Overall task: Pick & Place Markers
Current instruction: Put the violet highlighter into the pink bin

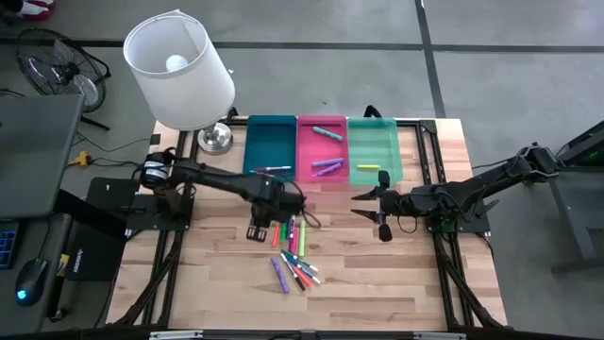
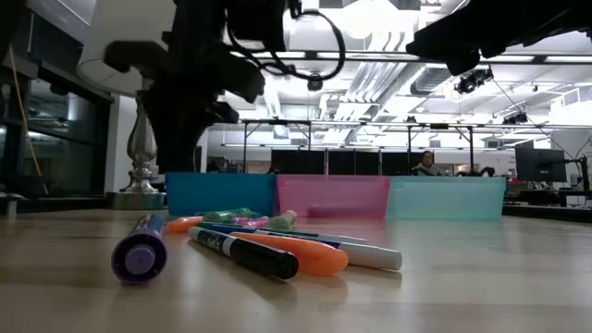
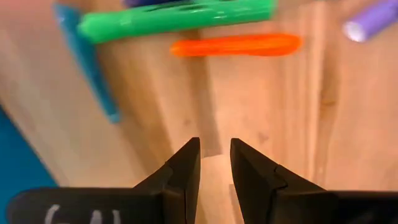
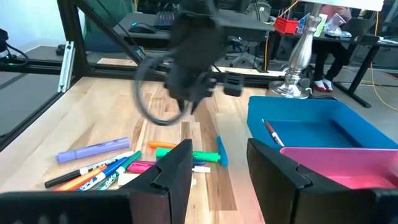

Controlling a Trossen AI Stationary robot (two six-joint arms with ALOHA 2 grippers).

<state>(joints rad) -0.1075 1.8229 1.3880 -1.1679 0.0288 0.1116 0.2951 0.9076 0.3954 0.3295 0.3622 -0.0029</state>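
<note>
Several markers [image 1: 293, 257] lie heaped on the wooden surface [image 1: 377, 274] in the high view, the left pincer [image 1: 257, 231] just beside them and the right pincer [image 1: 377, 227] well apart. The low view shows them before three trays [image 2: 333, 196]. In the wrist views, the left pincer's fingers [image 3: 186, 171] stand slightly spread, pinching nothing near an orange marker [image 3: 236, 45], and the right pincer [image 4: 217, 165] is spread, empty.

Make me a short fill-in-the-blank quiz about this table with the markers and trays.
1. The middle tray is coloured ____.
2. The yellow marker lies in the ____ tray.
3. The left gripper hangs over the wooden ____, holding nothing.
4. Beside the blue tray stands a ____ with a white shade.

Answers: pink; green; table; lamp
</note>
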